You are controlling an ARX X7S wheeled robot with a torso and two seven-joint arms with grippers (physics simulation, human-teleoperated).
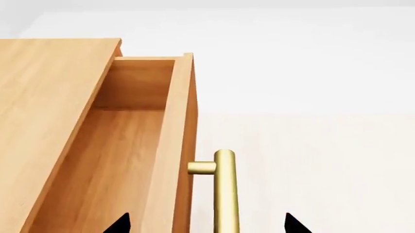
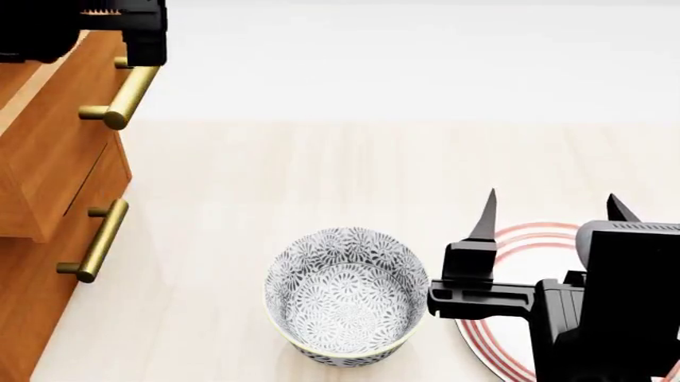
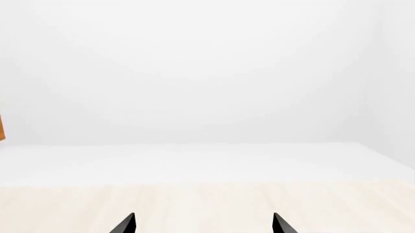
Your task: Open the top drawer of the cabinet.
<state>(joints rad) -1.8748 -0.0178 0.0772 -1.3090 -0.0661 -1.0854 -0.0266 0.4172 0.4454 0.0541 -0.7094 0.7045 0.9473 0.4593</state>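
Patterned bowl sits low centre of head view, upright, white-and-dark floral print inside and out, cream rim. Nothing visible inside it. Plate at lower right, white with red concentric rings, lying flat, partly hidden. Bowl and plate near each other; whether touching, cannot tell. Both rest on pale wood-grain floor, which fills middle of frame. Plain white wall across top.

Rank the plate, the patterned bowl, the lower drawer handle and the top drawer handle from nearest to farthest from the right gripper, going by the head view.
1. plate, directly under the right gripper.
2. patterned bowl, just to its left.
3. lower drawer handle, on the cabinet at far left.
4. top drawer handle, far upper left, by the left gripper.
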